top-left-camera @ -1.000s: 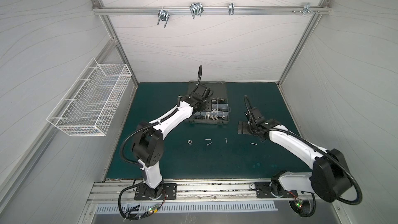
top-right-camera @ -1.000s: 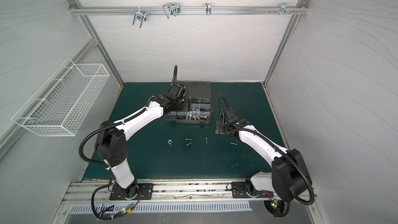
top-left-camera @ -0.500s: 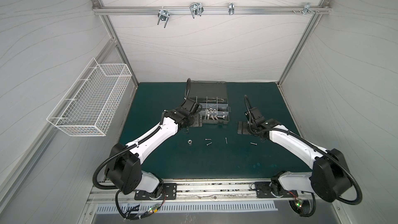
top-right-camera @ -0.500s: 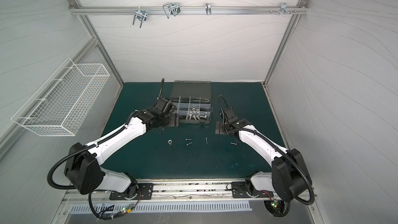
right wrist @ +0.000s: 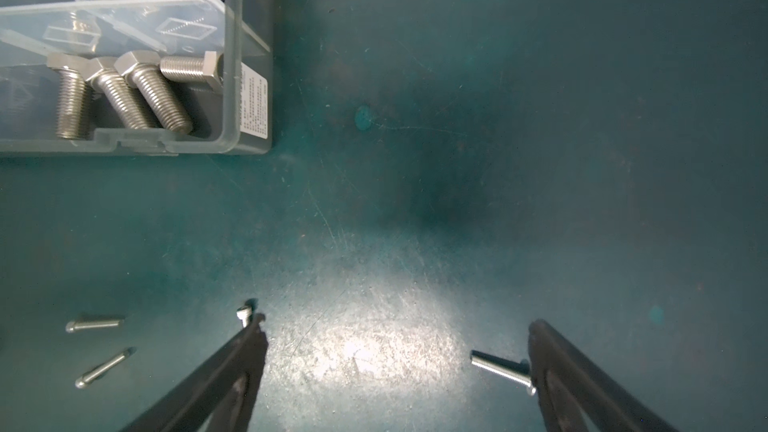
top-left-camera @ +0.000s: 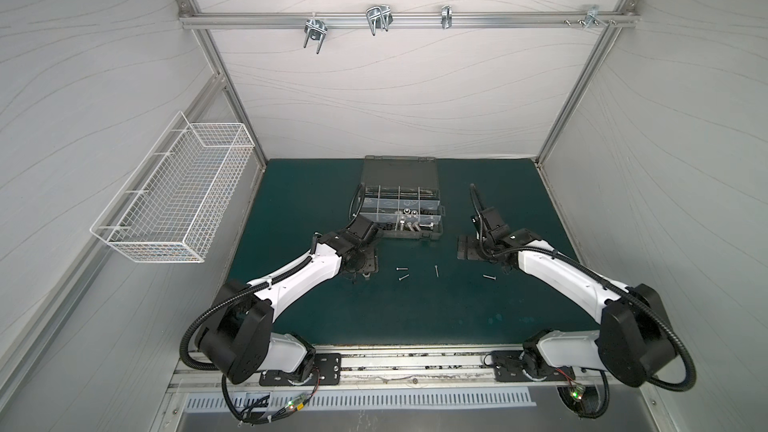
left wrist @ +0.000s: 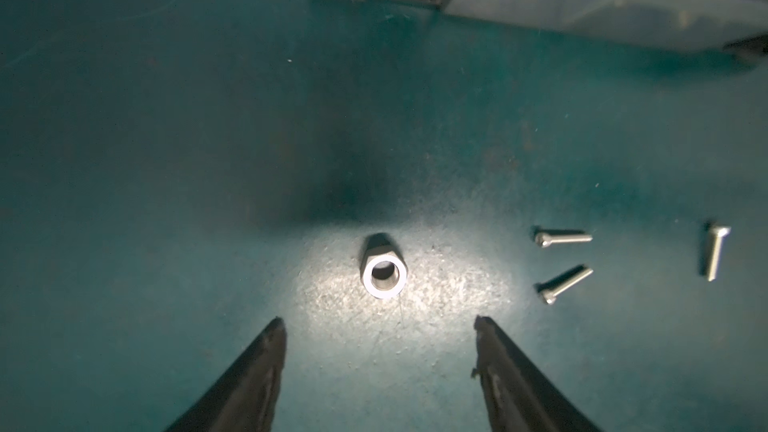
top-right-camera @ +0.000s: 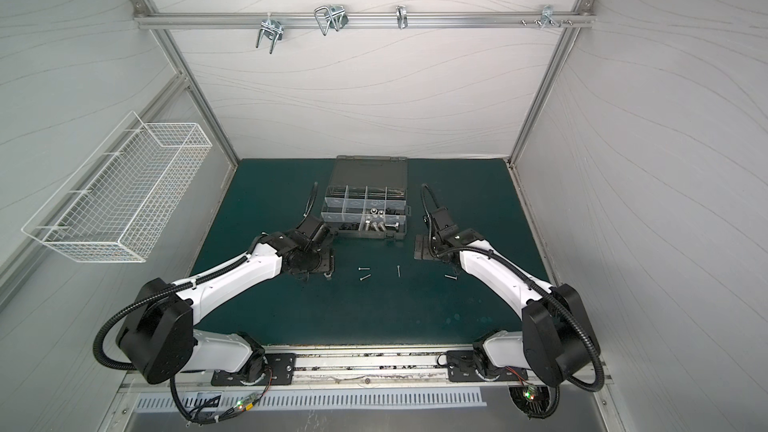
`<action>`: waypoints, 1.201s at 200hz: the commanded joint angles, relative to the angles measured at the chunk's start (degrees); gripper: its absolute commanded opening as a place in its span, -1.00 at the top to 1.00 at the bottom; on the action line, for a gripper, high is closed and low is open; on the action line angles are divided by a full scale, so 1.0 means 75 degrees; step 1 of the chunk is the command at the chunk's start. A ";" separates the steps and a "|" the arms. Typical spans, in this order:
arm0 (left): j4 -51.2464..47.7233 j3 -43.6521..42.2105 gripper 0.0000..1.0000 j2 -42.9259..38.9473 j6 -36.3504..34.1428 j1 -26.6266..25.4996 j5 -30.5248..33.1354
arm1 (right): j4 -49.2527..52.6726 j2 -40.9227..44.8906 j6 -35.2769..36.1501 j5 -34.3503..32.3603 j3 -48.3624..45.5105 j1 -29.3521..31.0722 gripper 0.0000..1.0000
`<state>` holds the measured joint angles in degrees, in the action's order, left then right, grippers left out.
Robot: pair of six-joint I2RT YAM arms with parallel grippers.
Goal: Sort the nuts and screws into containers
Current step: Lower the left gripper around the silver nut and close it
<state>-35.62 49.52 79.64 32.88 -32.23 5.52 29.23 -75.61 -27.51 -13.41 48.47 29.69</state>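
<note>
Shows nut (left wrist: pixel 384 270) standing on end on mat (left wrist: pixel 166 139), bore up, just ahead of and centred between spread, empty tips of left gripper (left wrist: pixel 378 322), the nearer arm; right gripper (right wrist: pixel 395 326) likewise spread, empty.

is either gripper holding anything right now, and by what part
Nothing is held. The left gripper is open near the hex nut, which lies free on the mat. The right gripper is open too, with thin screws lying loose beside it.
</note>
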 commanded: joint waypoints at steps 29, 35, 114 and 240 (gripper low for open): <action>0.0370 -0.0119 -0.12 0.0660 -0.0118 0.0122 -0.0428 | 0.0235 0.0096 -0.0119 -0.0029 0.0125 -0.0045 -0.98; 0.0388 -0.0103 -0.12 0.0754 -0.0138 0.0147 -0.0473 | 0.0235 0.0124 -0.0124 -0.0029 0.0110 -0.0048 -0.98; 0.0509 0.0158 -0.04 0.1663 -0.0324 0.0223 -0.0539 | 0.0263 0.0145 -0.0233 -0.0064 -0.0070 -0.0045 -0.98; -0.0059 0.0548 0.24 0.2114 -0.0344 0.0336 -0.0317 | 0.0392 0.0237 -0.0223 -0.0122 0.0065 -0.0045 -0.98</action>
<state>-34.20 52.38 94.35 30.22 -30.04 2.63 30.41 -75.29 -28.60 -13.47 48.42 29.69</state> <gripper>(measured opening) 0.383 0.989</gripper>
